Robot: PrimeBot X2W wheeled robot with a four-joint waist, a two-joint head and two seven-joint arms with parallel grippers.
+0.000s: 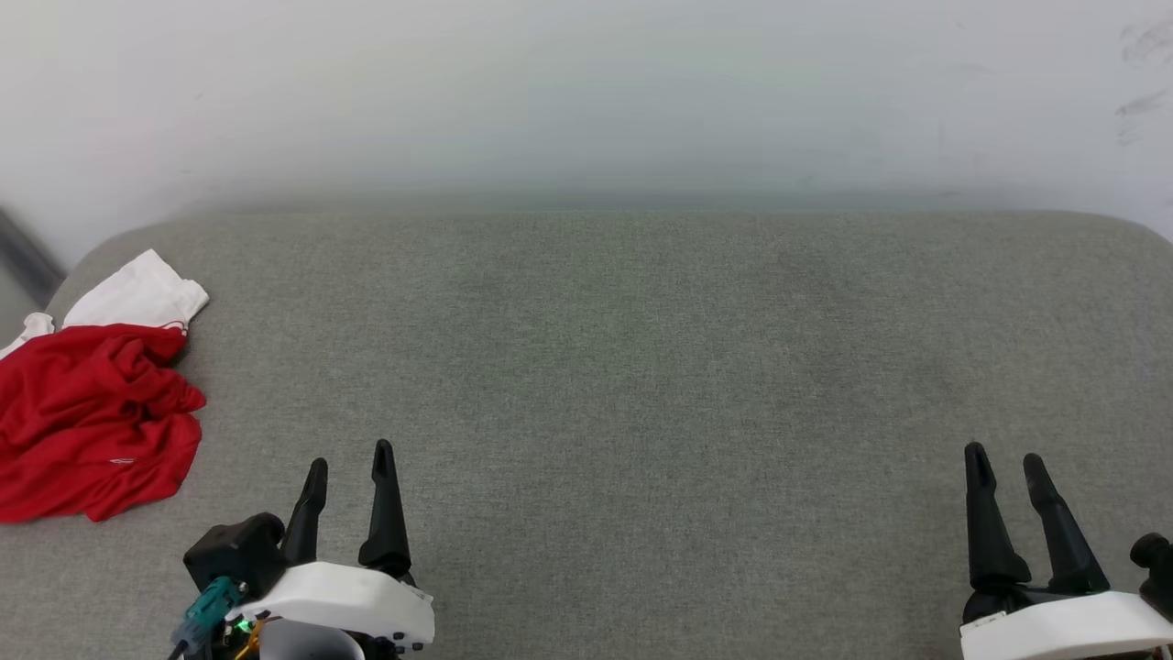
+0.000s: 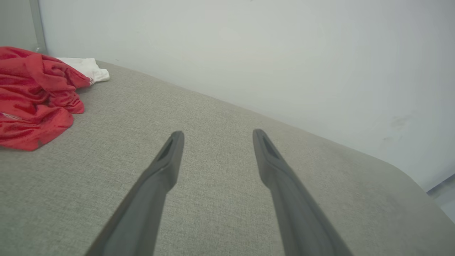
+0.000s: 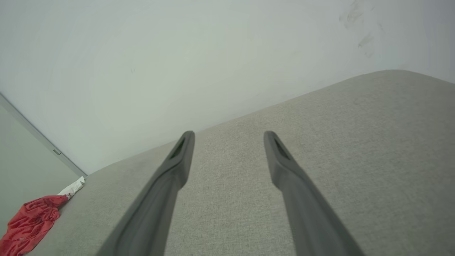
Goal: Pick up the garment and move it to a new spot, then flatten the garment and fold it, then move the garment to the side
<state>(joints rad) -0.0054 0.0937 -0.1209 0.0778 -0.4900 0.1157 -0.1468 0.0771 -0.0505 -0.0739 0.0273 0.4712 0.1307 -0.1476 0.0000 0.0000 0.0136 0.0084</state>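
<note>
The garment (image 1: 92,422) lies crumpled in a red heap with a white sleeve poking out at the far left of the grey padded surface. The left wrist view has the garment (image 2: 33,96) at its left edge, and the right wrist view has the garment (image 3: 30,222) small in the lower left corner. My left gripper (image 1: 350,460) stands open at the lower left, to the right of the heap and apart from it, nothing between its fingers. Open and empty too is my right gripper (image 1: 1005,458), low at the right. In the wrist views the left gripper (image 2: 217,134) and right gripper (image 3: 229,134) hover over bare fabric.
The grey fabric-covered surface (image 1: 623,367) spans the whole width and has rounded far corners. A plain white wall (image 1: 586,101) runs right behind its far edge. At the far left, a dark strip (image 1: 23,252) runs down beside the surface's corner.
</note>
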